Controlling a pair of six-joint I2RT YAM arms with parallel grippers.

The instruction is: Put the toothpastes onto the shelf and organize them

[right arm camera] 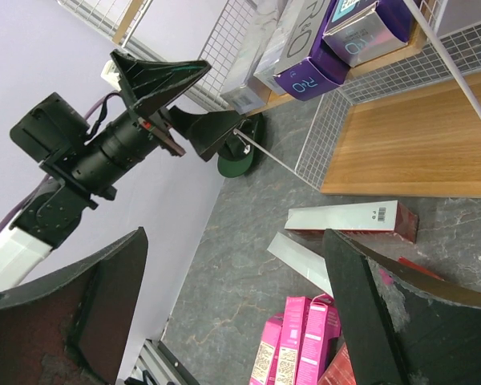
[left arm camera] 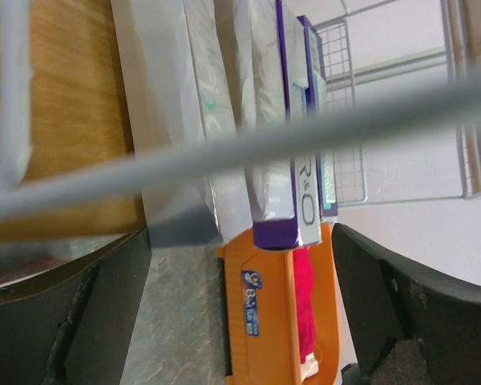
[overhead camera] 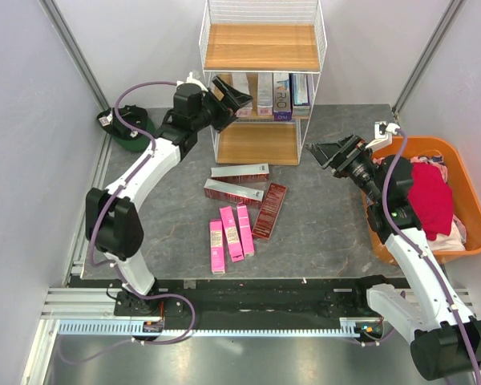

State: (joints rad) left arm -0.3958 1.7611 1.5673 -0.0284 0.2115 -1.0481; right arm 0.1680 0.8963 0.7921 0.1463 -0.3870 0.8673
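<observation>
The shelf stands at the back, a white wire rack with wooden boards. Several silver, blue and purple toothpastes lie on its middle board. My left gripper is open at the rack's left side, level with that board, holding nothing. In the left wrist view the boxes lie just beyond a wire bar, apart from the fingers. On the table lie three dark red boxes and three pink boxes. My right gripper hangs open and empty right of the shelf.
An orange tub with red cloth stands at the right edge of the table. A dark green object sits at the far left by the wall. The shelf's bottom board is bare.
</observation>
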